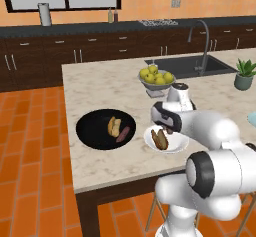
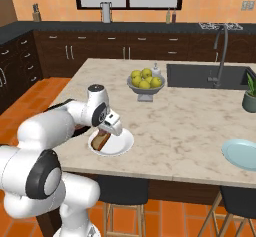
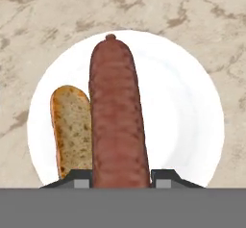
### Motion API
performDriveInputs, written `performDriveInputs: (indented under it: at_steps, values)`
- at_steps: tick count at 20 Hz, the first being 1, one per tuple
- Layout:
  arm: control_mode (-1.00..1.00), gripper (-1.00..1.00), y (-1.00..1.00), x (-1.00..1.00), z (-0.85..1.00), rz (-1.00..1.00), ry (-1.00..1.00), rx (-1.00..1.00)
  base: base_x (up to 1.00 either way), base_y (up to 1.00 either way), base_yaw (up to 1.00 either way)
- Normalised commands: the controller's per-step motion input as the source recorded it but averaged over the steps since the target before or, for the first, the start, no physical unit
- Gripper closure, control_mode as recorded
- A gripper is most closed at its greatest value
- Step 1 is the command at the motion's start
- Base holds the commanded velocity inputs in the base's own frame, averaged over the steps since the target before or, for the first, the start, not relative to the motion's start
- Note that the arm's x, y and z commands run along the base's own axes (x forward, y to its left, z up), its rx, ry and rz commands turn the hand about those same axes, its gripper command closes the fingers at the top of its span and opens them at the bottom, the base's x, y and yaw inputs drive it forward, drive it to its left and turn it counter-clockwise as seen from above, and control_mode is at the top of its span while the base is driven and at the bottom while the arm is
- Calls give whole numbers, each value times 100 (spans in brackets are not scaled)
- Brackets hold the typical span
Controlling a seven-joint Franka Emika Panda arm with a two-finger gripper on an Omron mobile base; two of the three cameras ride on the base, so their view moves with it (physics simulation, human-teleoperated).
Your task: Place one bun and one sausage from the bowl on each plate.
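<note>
My gripper [image 3: 120, 176] is shut on a reddish-brown sausage [image 3: 117, 121], held just over the white plate [image 3: 182, 111]. An orange-brown bun [image 3: 72, 131] lies on that plate, close beside the sausage. From the left base view the gripper [image 1: 163, 129] hangs above the white plate [image 1: 175, 143] with the bun [image 1: 160, 139] on it. The black bowl [image 1: 92, 131] to its left holds a yellowish-tan bun [image 1: 113, 126] and a second sausage [image 1: 123, 134]. A pale blue plate [image 2: 242, 153] sits at the counter's right end.
A grey footed bowl of yellow-green fruit [image 1: 156, 78] stands behind the white plate. A sink with a tall faucet [image 2: 215, 76] and a potted plant [image 2: 250, 96] are at the back right. The counter's front edge runs just below the plates.
</note>
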Motion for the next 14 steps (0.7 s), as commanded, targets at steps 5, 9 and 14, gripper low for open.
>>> performDriveInputs:
  at_steps: [5,9,14]
  values:
    - [-100,100,-77,0,-34,23,10,2,0,0,0]
    - [-100,100,-1,12,-58,4,0,0,0,0,0]
    - [-100,100,0,18,-41,1,2,0,0,0,0]
